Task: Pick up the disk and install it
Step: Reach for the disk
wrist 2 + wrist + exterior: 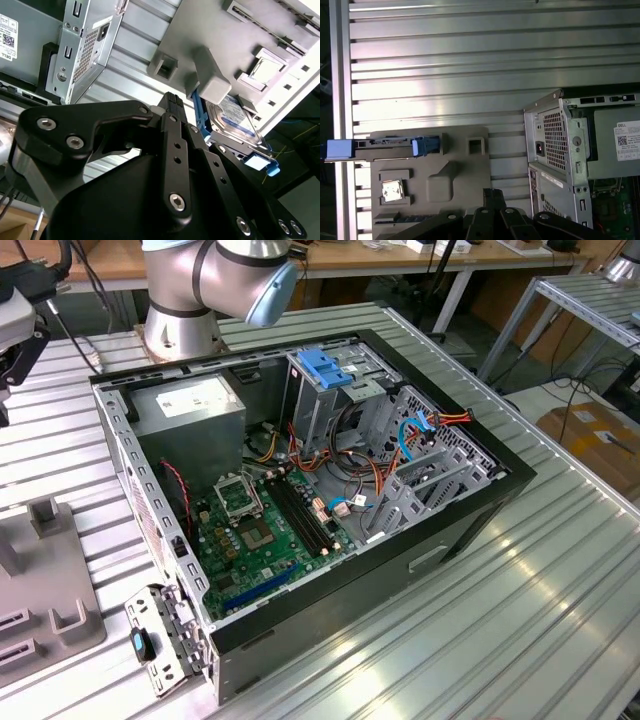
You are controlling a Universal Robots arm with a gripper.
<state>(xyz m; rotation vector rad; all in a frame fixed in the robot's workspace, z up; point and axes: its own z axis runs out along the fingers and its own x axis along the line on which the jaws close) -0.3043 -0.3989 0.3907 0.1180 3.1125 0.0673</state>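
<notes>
Gripper (493, 192) over ribbed metal surface (470, 60), fingers (170, 102) together, holding nothing; disk (234, 114) in blue carrier (257, 162) stands on edge in grey holder (455, 170), apart from gripper, beside open computer case (440, 540)

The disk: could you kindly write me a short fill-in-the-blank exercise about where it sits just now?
The disk wears a plastic frame coloured ___. It rests in a moulded holder coloured ___. Inside the open computer case, the motherboard is coloured ___. Missing words: blue; grey; green.
</notes>
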